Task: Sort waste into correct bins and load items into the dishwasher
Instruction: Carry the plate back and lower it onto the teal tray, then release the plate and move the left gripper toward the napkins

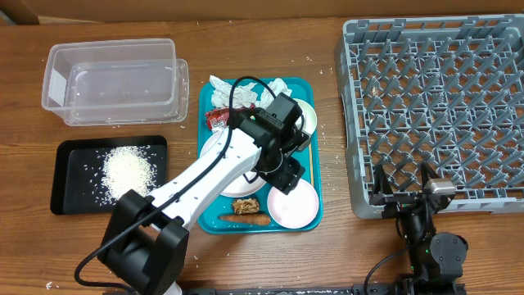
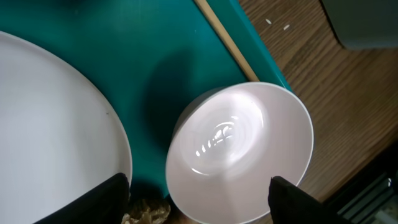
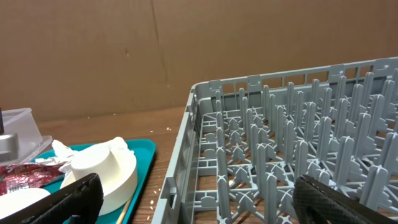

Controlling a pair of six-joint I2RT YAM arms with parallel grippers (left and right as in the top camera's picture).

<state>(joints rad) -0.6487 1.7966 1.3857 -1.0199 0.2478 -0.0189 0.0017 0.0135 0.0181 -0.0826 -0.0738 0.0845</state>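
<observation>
A teal tray [image 1: 206, 123] holds a white bowl [image 1: 293, 204] at its front right, a large white plate [image 1: 214, 151], an upturned white cup [image 1: 304, 112], crumpled wrappers [image 1: 223, 90], a wooden chopstick [image 1: 313, 168] and food scraps [image 1: 246, 213]. My left gripper [image 1: 283, 174] hovers open just above the bowl [image 2: 239, 149], fingers [image 2: 199, 196] on either side of its near part, the plate [image 2: 56, 124] to its left. The grey dishwasher rack [image 1: 434, 98] stands at the right. My right gripper [image 1: 405, 197] is open and empty at the rack's front edge [image 3: 205, 180].
A clear plastic bin [image 1: 115, 80] stands at the back left. A black tray [image 1: 70, 197] with spilled rice [image 1: 127, 170] lies at the front left. Loose rice grains dot the wooden table. Cardboard walls the back.
</observation>
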